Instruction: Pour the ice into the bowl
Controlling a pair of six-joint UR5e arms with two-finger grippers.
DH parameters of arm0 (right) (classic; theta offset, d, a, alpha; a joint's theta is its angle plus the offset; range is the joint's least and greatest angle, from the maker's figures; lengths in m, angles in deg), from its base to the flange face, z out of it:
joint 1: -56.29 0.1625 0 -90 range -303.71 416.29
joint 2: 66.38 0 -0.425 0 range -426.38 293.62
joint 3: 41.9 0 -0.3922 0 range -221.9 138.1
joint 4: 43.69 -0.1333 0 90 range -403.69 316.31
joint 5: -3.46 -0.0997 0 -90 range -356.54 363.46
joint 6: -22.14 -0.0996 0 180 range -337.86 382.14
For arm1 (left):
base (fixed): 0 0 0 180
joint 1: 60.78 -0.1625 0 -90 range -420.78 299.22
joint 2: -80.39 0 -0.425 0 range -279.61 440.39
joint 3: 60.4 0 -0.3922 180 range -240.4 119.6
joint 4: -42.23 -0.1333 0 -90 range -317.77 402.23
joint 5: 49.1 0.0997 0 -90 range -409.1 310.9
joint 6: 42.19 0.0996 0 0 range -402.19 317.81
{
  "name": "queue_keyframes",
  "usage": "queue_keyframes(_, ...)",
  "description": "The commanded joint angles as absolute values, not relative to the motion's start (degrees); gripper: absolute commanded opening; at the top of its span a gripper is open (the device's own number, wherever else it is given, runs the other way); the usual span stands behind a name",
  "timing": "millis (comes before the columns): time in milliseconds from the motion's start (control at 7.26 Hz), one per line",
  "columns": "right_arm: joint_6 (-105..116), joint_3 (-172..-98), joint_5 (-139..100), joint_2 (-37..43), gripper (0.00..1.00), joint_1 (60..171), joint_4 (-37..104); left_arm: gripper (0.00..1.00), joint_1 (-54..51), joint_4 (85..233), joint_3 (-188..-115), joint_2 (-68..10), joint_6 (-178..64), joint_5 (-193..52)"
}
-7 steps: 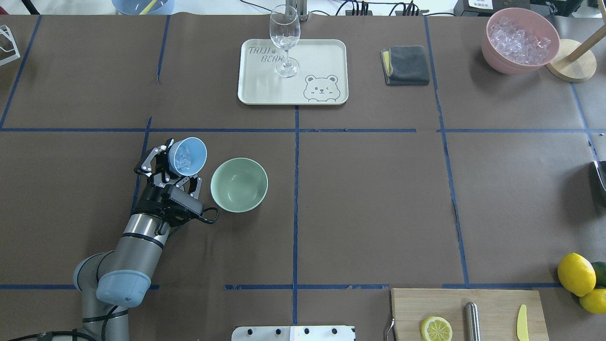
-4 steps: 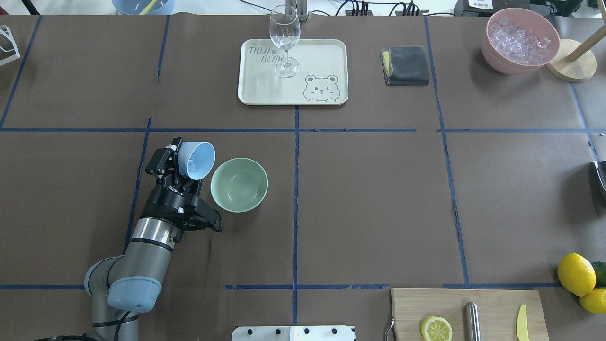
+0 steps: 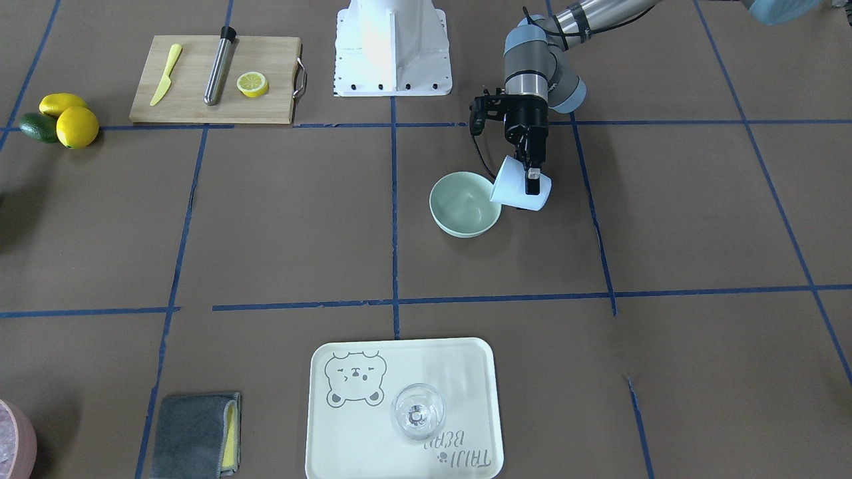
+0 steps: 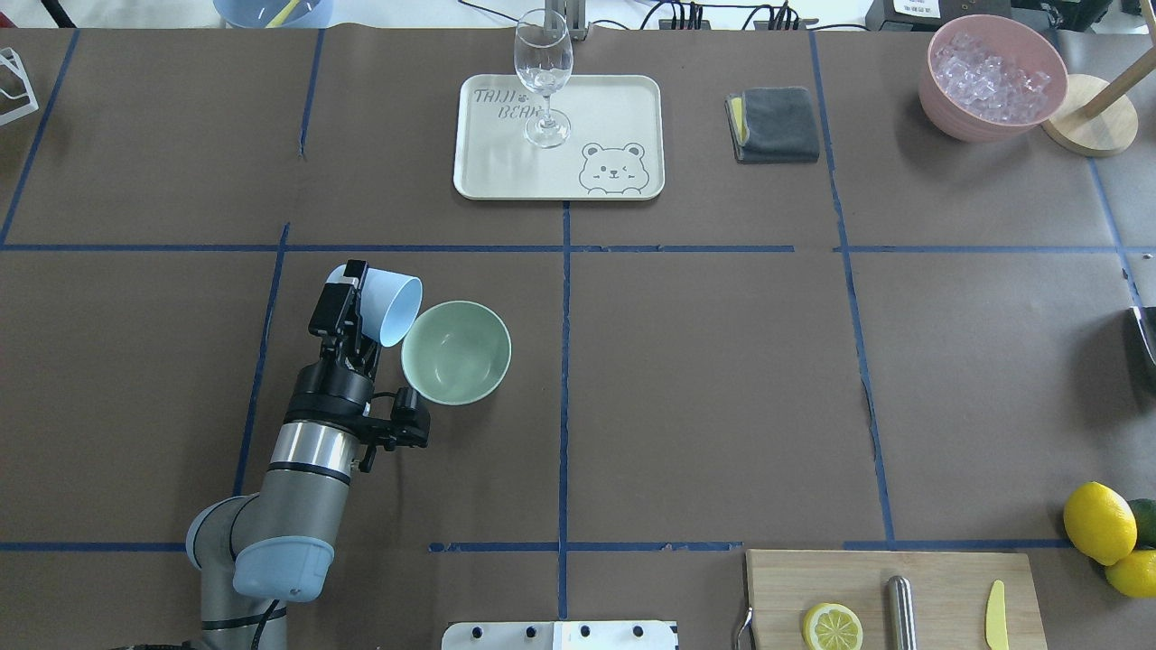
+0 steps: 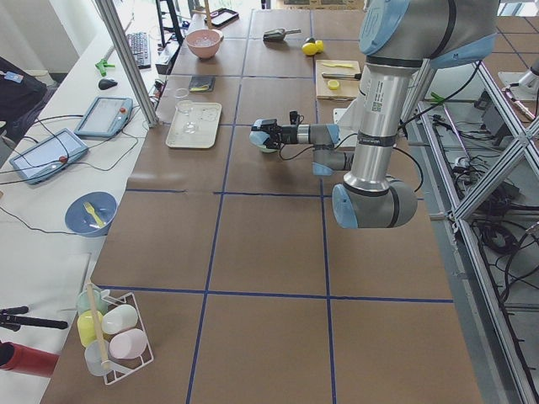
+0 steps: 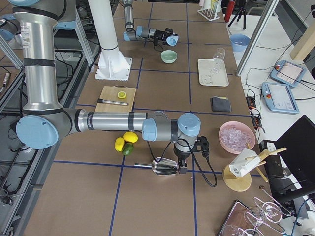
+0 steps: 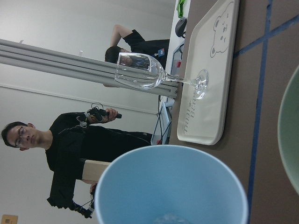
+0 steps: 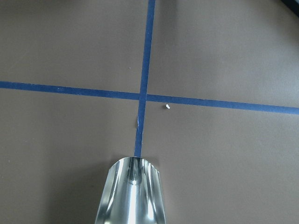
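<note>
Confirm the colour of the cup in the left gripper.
Light blue, plain, no pattern. The cup shows best in the left wrist view.

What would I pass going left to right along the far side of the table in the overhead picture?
Blue bowl → bear tray → grey cloth → pink container full of ice.

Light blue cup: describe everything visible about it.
The light blue cup is a plain, smooth, plastic-looking tumbler, wider at the mouth than at the base. The left gripper clamps it near the base, with one finger lying across its outer wall. It is off the table and tipped on its side. Its mouth is aimed at the mint-green bowl and overlaps that bowl's rim from above; contact with the rim cannot be told. In the wrist view a little clear ice shows deep inside.
</note>
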State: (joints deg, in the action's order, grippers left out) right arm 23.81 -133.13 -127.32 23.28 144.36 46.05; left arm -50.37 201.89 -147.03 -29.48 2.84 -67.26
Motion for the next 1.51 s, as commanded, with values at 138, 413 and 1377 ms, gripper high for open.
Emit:
queue_keyframes(138,23.8,-133.0,-127.3,23.4,1.0,144.4,46.0,0.0,-50.5,201.2,-145.4,-30.6,13.0,-66.4)
queue_keyframes(413,23.8,-133.0,-127.3,23.4,1.0,144.4,46.0,0.0,-50.6,201.0,-145.3,-31.1,18.5,-64.9)
queue_keyframes(1377,23.7,-133.0,-127.4,23.3,1.0,144.4,46.0,0.0,-50.8,201.2,-145.4,-31.5,20.0,-64.0)
